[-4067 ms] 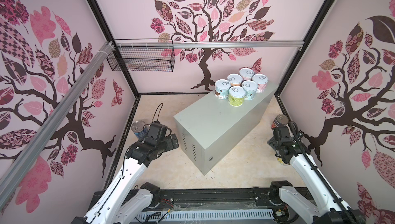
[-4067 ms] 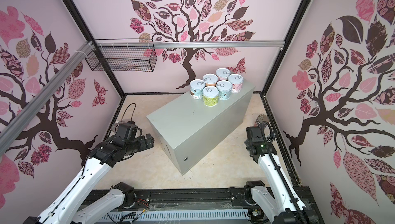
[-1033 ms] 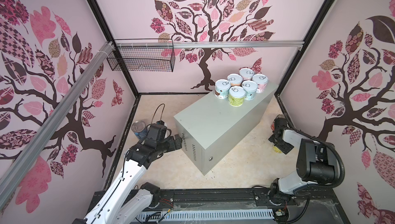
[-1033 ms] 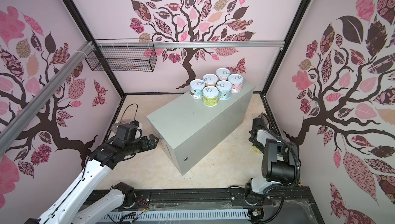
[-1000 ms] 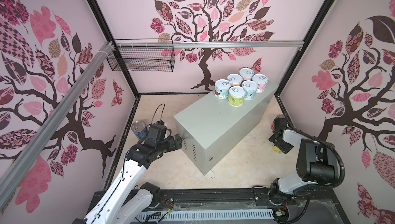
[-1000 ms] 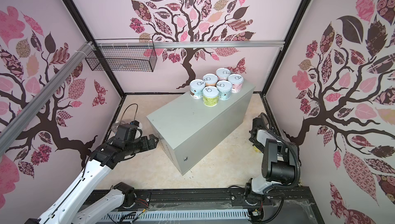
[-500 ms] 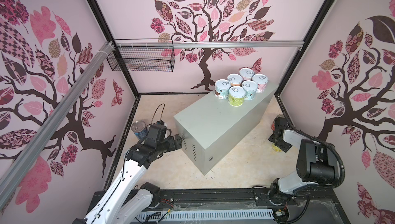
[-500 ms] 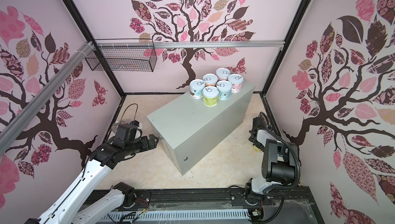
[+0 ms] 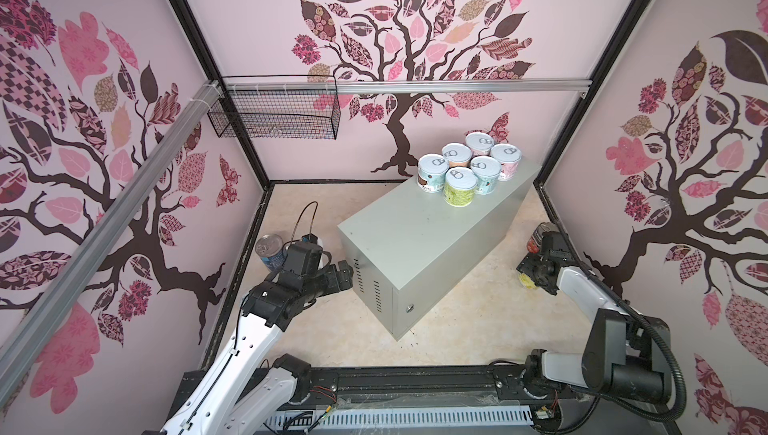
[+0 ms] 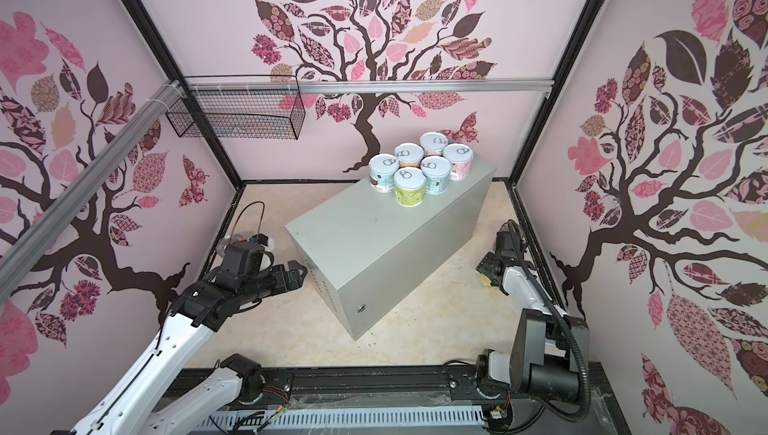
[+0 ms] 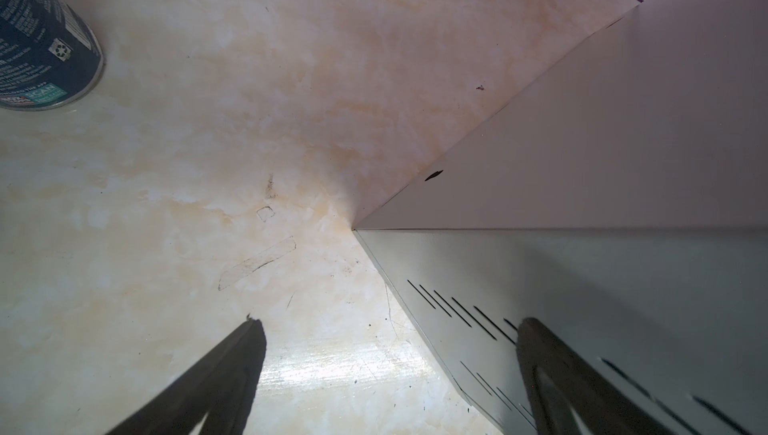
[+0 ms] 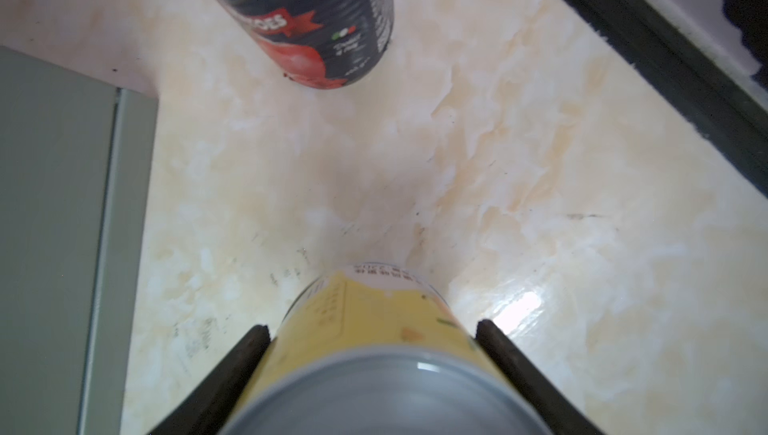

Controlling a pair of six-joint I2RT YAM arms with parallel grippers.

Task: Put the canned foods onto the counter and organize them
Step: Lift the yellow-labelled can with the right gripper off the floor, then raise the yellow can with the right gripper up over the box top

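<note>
Right gripper (image 12: 372,327) around can (image 12: 374,308) near counter (image 12: 50,225)

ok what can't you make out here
pale yellow short can: lid cut off by right wrist view's edge; top views: right gripper mostly hides it
dark tall tomato can: top cut off, same view
tall blue can: mostly outside left wrist view
black wire basket: inside too small to tell

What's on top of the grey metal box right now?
Six short pull-tab cans stand clustered on the grey metal box, at its far end. The box's inside is closed off and hidden.
</note>
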